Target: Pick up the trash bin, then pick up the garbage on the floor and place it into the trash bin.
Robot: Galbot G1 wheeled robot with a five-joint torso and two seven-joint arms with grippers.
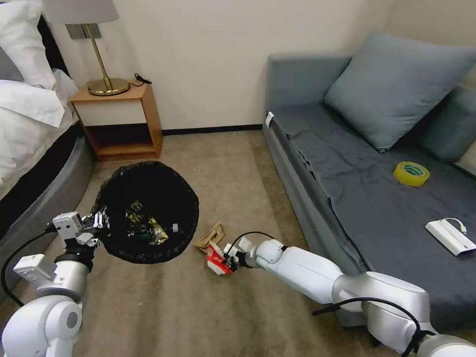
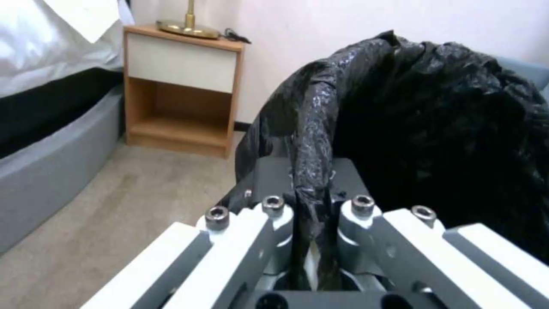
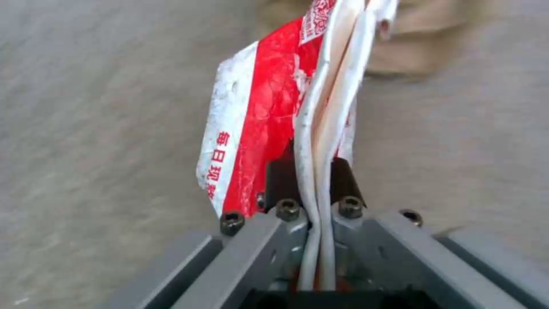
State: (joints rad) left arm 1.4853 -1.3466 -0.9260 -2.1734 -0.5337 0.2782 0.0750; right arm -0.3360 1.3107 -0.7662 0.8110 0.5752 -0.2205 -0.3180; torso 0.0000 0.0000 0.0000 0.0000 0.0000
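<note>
Left claw (image 1: 101,220) is pinching the trash bin (image 1: 148,210) by its bagged rim, holding it over the floor. Right claw (image 1: 229,259) is clamped on the red-and-white carton (image 1: 216,260) just beside the bin. Looks like mid-pickup; next it needs lifting over the bin's opening. Tan paper scrap (image 1: 210,236) is left on the carpet.

The trash bin (image 1: 148,213) hides its white body under black bag; floor beyond the carton (image 3: 269,120) is blurred.
</note>
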